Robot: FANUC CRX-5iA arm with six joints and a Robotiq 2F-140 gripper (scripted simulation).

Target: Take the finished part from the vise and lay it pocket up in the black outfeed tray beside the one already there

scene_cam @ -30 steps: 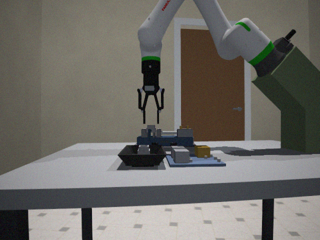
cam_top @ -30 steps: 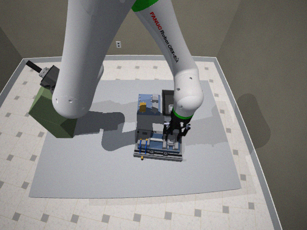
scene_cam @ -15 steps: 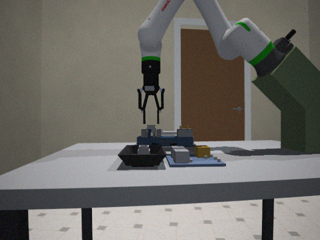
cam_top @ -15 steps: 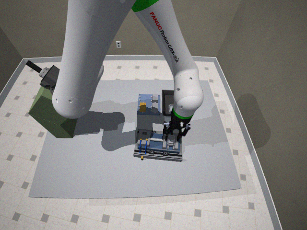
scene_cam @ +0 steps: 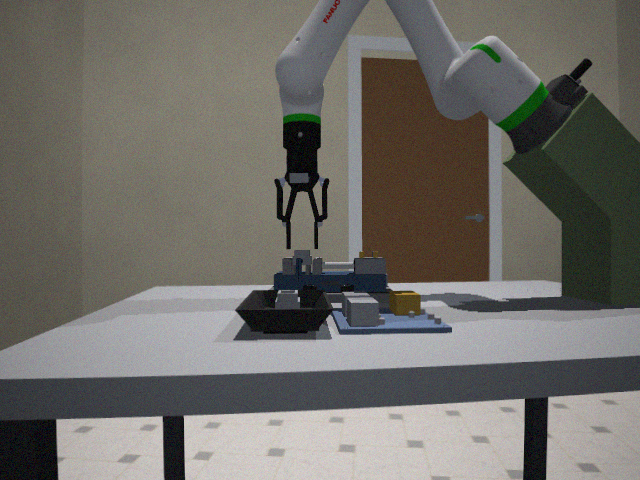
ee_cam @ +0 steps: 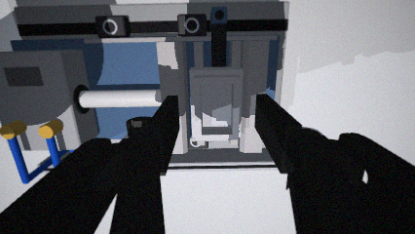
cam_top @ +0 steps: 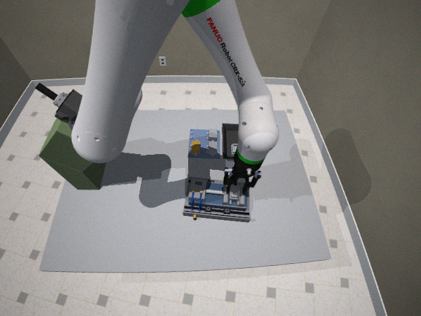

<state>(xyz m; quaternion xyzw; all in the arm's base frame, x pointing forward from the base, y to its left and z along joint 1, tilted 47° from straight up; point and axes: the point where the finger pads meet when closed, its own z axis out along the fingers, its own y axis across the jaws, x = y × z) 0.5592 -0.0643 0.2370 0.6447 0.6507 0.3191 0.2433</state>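
The finished part, a grey block with a pocket on top, sits clamped between the jaws of the blue vise. It also shows in the side view. My gripper hangs straight down just above the part, with its fingers apart and nothing between them. In the wrist view the two black fingers straddle the part from above. The black outfeed tray stands in front of the vise and holds one pocketed part.
A blue fixture plate beside the tray carries upright plain grey blocks and a yellow block. The vise's screw rod and blue handles lie left of the part. A green pedestal stands at the far left.
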